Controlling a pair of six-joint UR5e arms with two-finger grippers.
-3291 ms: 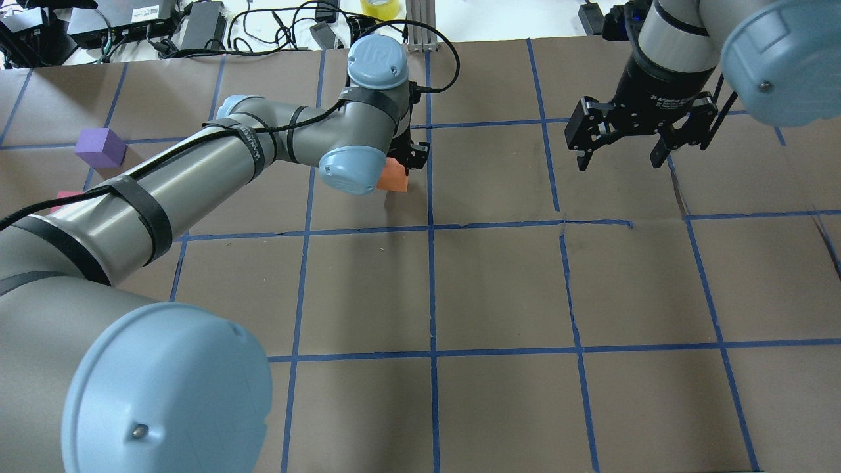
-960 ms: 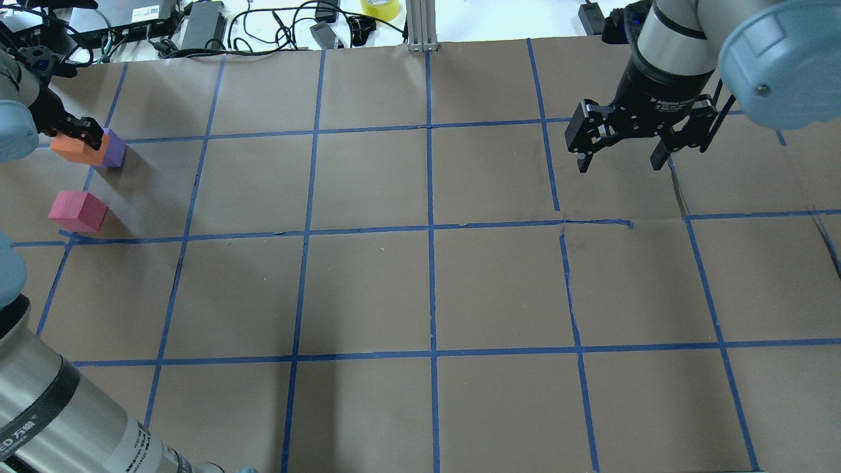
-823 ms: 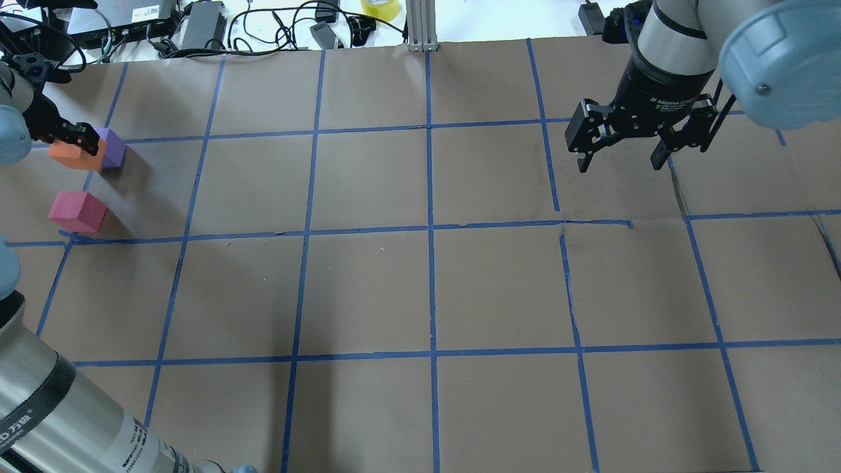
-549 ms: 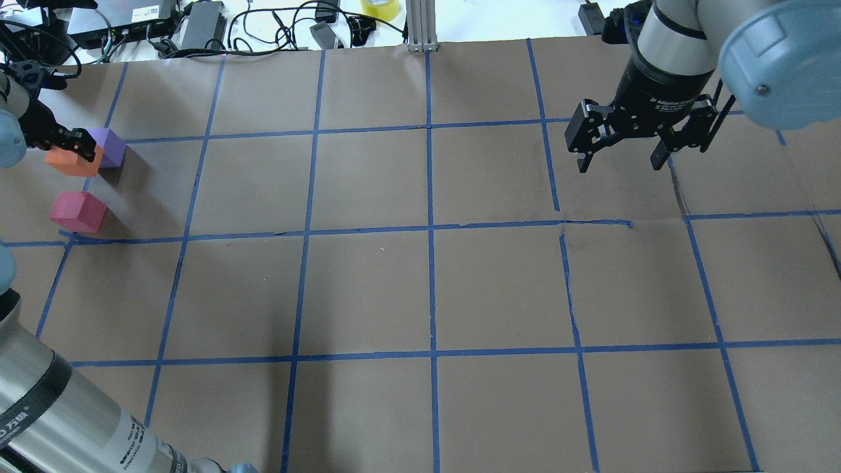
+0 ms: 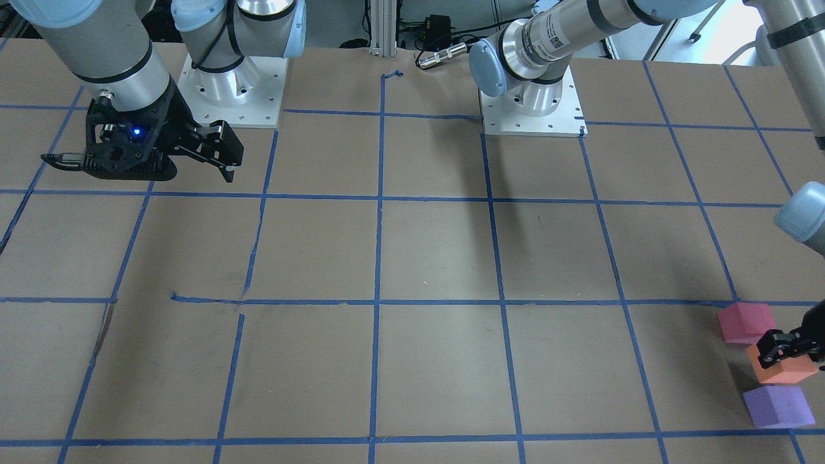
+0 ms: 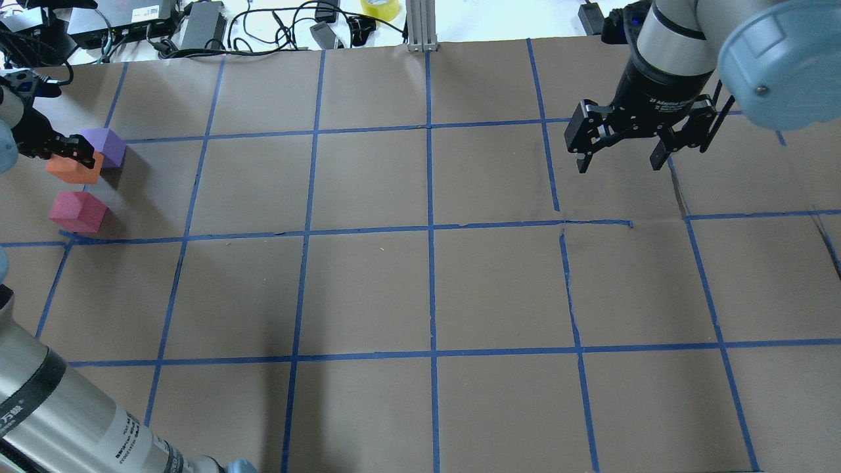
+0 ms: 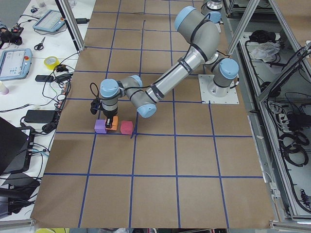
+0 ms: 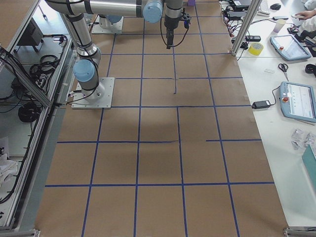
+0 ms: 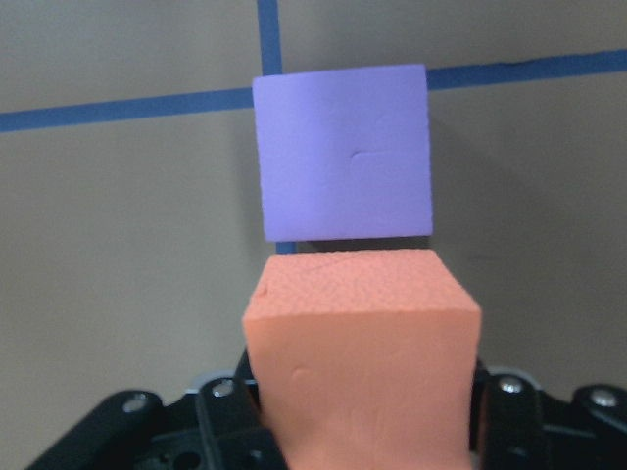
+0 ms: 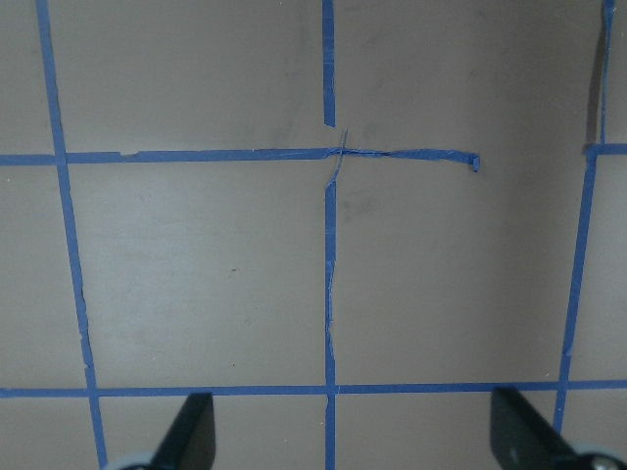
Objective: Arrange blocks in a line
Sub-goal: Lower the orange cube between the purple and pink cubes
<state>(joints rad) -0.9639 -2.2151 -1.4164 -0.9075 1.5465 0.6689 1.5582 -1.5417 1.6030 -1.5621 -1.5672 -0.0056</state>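
My left gripper [image 6: 69,156] is shut on the orange block [image 6: 73,169] at the table's far left. It holds the block low between the purple block [image 6: 105,146] and the red-pink block [image 6: 77,211]. In the left wrist view the orange block [image 9: 362,352] sits between my fingers [image 9: 220,411], with the purple block [image 9: 343,152] just beyond it, a thin gap apart. The front view shows red-pink [image 5: 746,322], orange [image 5: 783,370] and purple [image 5: 776,406] roughly in a row. My right gripper [image 6: 621,154] is open and empty, hovering at the far right.
The table is covered in brown paper [image 6: 433,289] with a blue tape grid. Cables, power bricks and a yellow tape roll [image 6: 379,6] lie beyond the far edge. The blocks lie near the table's left edge.
My left gripper carried the orange block from mid-table to the far left. In the last second it shifted slightly toward the gap between purple and red-pink. The right arm has not moved.
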